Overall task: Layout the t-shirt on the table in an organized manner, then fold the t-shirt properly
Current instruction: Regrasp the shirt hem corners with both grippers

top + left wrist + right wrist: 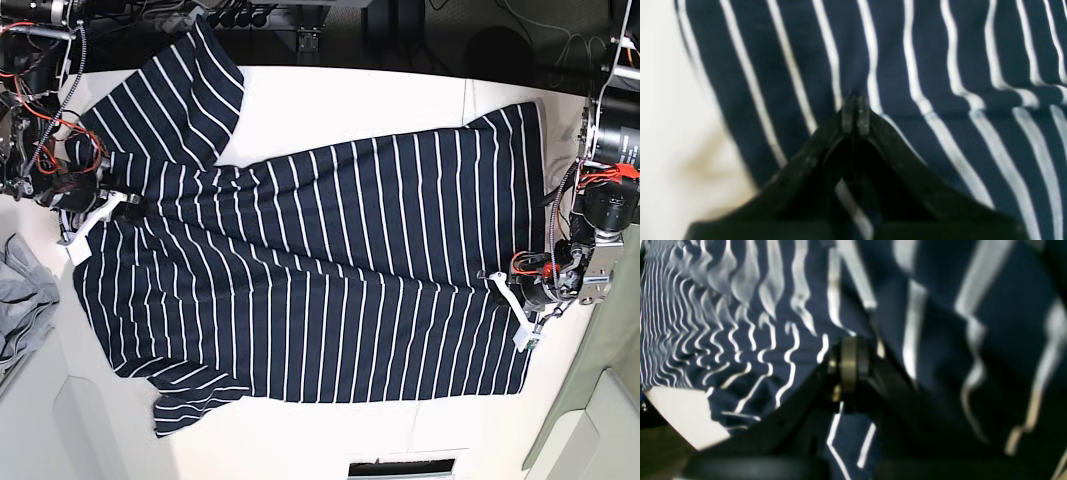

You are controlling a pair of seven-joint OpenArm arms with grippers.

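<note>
Left end effector (856,115): seen close from the wrist view, its two black fingers meet at the tips, pinched on the t-shirt (907,60) near the cloth's edge; bare white tabletop (666,100) lies just to the side of it.
Right end effector (850,368): fingers drawn together the same way, clamped on rumpled striped fabric; the stripes ripple away from the grip, and a corner of the tabletop shows beyond the cloth.
T-shirt position: in the base view it lies spread flat across the middle of the tabletop (330,100), dark navy with thin white stripes, long axis running side to side.
Hem end: at that view's right edge, where the left end effector (500,280) sits on it.
Collar end: at that view's left edge, under the right end effector (130,205).
Sleeves: one fans toward the far side of the tabletop, the other toward the near side.
Surface: soft wrinkles across the body.
Grey cloth (22,295): bunched at the view's left edge, just beside the t-shirt.
</note>
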